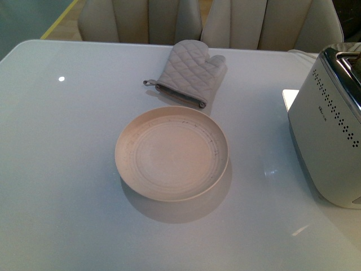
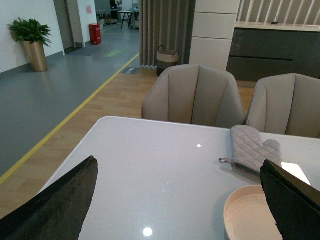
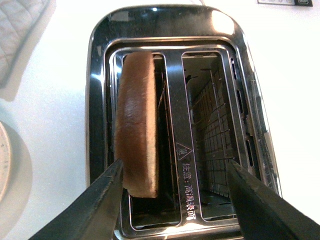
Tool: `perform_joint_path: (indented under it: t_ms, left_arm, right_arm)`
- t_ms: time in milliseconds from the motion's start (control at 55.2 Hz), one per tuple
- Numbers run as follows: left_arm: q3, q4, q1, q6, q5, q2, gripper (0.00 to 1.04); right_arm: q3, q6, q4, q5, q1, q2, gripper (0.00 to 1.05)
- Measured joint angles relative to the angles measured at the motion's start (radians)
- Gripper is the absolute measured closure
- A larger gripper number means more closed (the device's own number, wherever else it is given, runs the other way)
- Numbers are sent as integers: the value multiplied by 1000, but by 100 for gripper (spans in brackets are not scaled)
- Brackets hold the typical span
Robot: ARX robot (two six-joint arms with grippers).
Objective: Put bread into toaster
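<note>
The white toaster (image 1: 330, 130) with dotted side and chrome top stands at the table's right edge. In the right wrist view the toaster's chrome top (image 3: 172, 30) fills the frame from above, and the bread (image 3: 137, 125) stands on edge in one of its two slots, its brown crust showing; the other slot is empty. My right gripper (image 3: 172, 200) is open just above the toaster, its fingers apart and not touching the bread. My left gripper (image 2: 177, 200) is open and empty above the table's left part. Neither arm shows in the front view.
An empty beige plate (image 1: 172, 153) sits mid-table, also in the left wrist view (image 2: 250, 215). A grey quilted oven mitt (image 1: 189, 72) lies behind it. Beige chairs (image 2: 192, 95) stand at the table's far edge.
</note>
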Motion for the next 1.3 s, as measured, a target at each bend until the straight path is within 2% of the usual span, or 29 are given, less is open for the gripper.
perform_joint_path:
  t_ms: [163, 308, 380, 453, 489, 670, 761, 833, 906, 1304]
  left_arm:
    - [0, 0, 0, 0, 0, 0, 7]
    - [0, 0, 0, 0, 0, 0, 7]
    - [0, 0, 0, 0, 0, 0, 7]
    - [0, 0, 0, 0, 0, 0, 7]
    - [0, 0, 0, 0, 1, 0, 7]
    - [0, 0, 0, 0, 0, 0, 7]
    - [0, 0, 0, 0, 0, 0, 7]
    - [0, 0, 0, 0, 0, 0, 7]
    - [0, 0, 0, 0, 0, 0, 7]
    - [0, 0, 0, 0, 0, 0, 7]
  right_arm:
    - [-76, 25, 52, -68, -31, -189, 8]
    - [-169, 27, 57, -109, -87, -401, 9]
    - [-281, 24, 258, -237, -141, -511, 19]
    - [-381, 23, 428, -278, -146, -589, 31]
    - [-409, 22, 462, -281, -140, -612, 37]
    - [-525, 22, 483, -246, -103, -690, 68]
    - [-569, 22, 478, -225, -79, -751, 89]
    - [-592, 22, 465, -146, -27, -784, 102]
    - [-620, 19, 446, -143, 9, -830, 103]
    - [-690, 19, 336, -134, 12, -1012, 103]
